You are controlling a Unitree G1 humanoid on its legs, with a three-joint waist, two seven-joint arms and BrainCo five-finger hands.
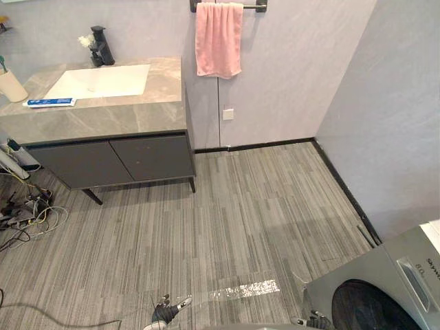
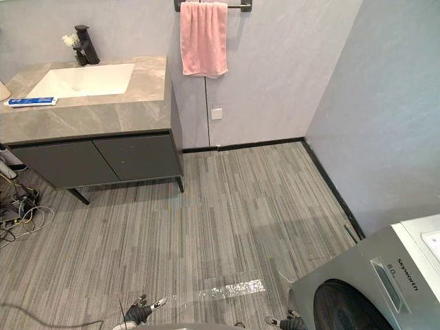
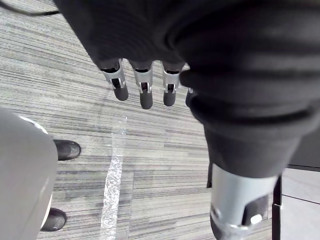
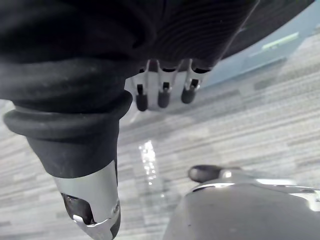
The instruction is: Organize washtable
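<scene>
The washtable point(image 1: 137, 117) stands far off at the upper left, a grey stone top over dark drawers. It has a white sink point(image 1: 100, 81) with a black tap point(image 1: 102, 47) behind it and small white flowers point(image 1: 85, 41) beside the tap. A blue and white tube point(image 1: 50, 102) lies at the sink's front left, near a cream cup point(image 1: 12, 86). My left hand point(image 1: 165, 314) hangs low over the floor, its fingers point(image 3: 145, 90) straight and holding nothing. My right hand point(image 1: 317, 320) hangs beside the washing machine, its fingers point(image 4: 162, 95) relaxed and holding nothing.
A pink towel point(image 1: 218, 40) hangs on a rail on the back wall, above a wall socket point(image 1: 227, 114). A silver washing machine point(image 1: 385, 289) fills the lower right. Loose cables point(image 1: 27, 210) lie on the floor left of the cabinet. A shiny tape strip point(image 1: 244, 290) crosses the striped floor.
</scene>
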